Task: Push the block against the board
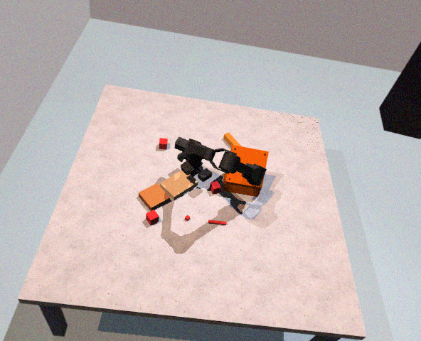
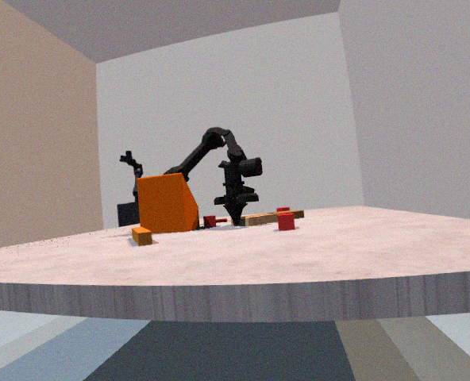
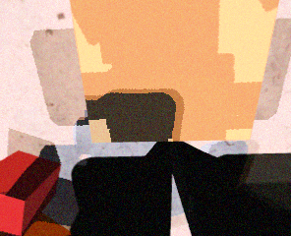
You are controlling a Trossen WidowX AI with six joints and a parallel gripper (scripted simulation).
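An orange, nearly square flat part (image 1: 154, 195) (image 2: 298, 213) and a lighter tan flat part (image 1: 177, 184) (image 2: 260, 219) (image 3: 155, 44) lie flat on the table in one line. Which is the block and which the board is hard to tell. Their facing sides appear to meet in the top view, and their long edges look roughly even; a small gap or offset cannot be ruled out. My gripper (image 1: 192, 179) (image 2: 236, 224) (image 3: 166, 141) is shut and empty, pointing down low at the tan part's free end, apparently against it. The wrist view does not show the joint.
A big orange box (image 1: 250, 155) (image 2: 161, 205) stands beside the arm, with an orange bar (image 1: 230, 138) (image 2: 141, 236) behind it. Red cubes (image 1: 215, 187) (image 1: 152, 217) (image 1: 163, 143) lie near the gripper, near the orange part and farther back. A tiny red cube (image 1: 187, 217) and red rod (image 1: 217, 222) lie in front.
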